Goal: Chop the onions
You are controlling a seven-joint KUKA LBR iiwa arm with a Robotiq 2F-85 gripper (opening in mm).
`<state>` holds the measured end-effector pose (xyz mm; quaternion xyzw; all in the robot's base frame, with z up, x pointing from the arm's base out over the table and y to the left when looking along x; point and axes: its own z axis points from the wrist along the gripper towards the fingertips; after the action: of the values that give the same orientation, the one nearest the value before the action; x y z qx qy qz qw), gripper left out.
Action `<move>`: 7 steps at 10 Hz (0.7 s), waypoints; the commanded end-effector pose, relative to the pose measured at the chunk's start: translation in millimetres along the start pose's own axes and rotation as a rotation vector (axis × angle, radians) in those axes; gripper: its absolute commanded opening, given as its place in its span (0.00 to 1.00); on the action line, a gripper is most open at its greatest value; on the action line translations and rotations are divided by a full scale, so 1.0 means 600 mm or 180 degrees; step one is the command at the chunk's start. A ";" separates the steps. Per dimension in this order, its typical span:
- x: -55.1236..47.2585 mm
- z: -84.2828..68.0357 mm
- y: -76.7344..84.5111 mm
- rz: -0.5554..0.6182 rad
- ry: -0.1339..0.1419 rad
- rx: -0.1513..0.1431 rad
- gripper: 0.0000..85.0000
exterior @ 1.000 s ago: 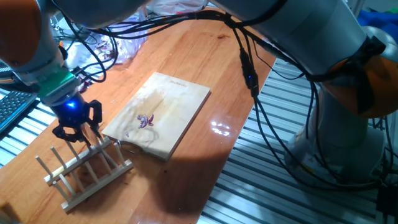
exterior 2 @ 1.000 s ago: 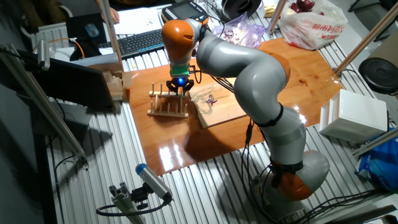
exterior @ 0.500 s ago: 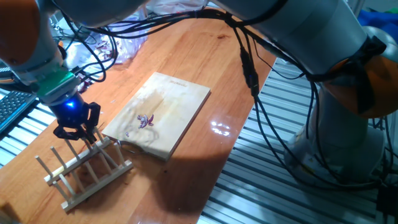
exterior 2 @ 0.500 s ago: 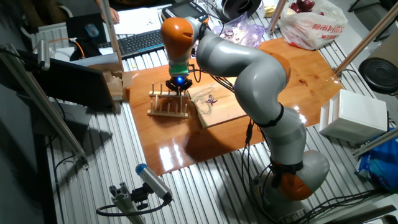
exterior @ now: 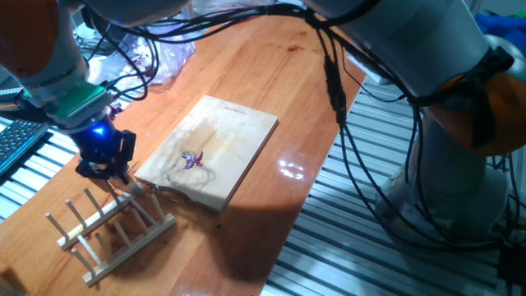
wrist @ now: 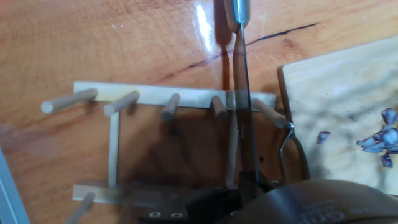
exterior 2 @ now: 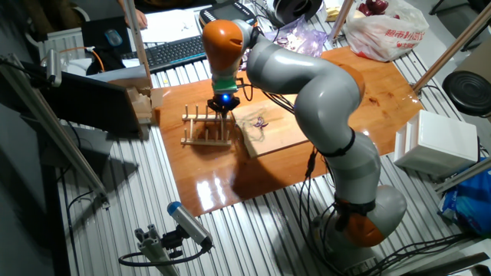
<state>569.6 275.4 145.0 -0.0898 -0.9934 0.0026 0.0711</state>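
Note:
The onions [exterior: 191, 159] are a few small purple bits lying on the pale wooden board [exterior: 234, 131]; they also show in the other fixed view as onions [exterior 2: 260, 122] on the board [exterior 2: 272, 136] and at the right edge of the hand view as onions [wrist: 380, 139] on the board [wrist: 336, 87]. My gripper [exterior: 105, 169] hangs left of the board, over the right end of a wooden peg rack [exterior: 111, 234]. It is shut on a knife [wrist: 241, 93], whose thin blade, seen edge-on, runs across the rack [wrist: 168, 106]. The gripper [exterior 2: 223, 107] is apart from the onions.
A clear plastic bag of purple scraps [exterior: 164, 56] lies at the table's far end, a keyboard [exterior: 18, 141] to the left. Black cables hang over the table. The table's front edge runs just past the board. A white and red bag [exterior 2: 383, 31] sits at the far corner.
The gripper has risen a little and shifted slightly toward the board with the knife. The rack has moved slightly under it. The onions and board have stayed put.

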 end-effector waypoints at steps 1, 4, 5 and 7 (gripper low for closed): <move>0.005 -0.004 -0.002 -0.0008 0.0008 -0.0012 0.00; 0.020 -0.009 0.008 0.0023 0.0000 0.0001 0.00; 0.022 -0.007 0.010 0.0018 -0.0014 -0.0001 0.00; 0.025 -0.003 0.014 0.0051 -0.0082 0.0015 0.00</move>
<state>556.6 286.9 148.2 -0.0980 -0.9935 0.0068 0.0579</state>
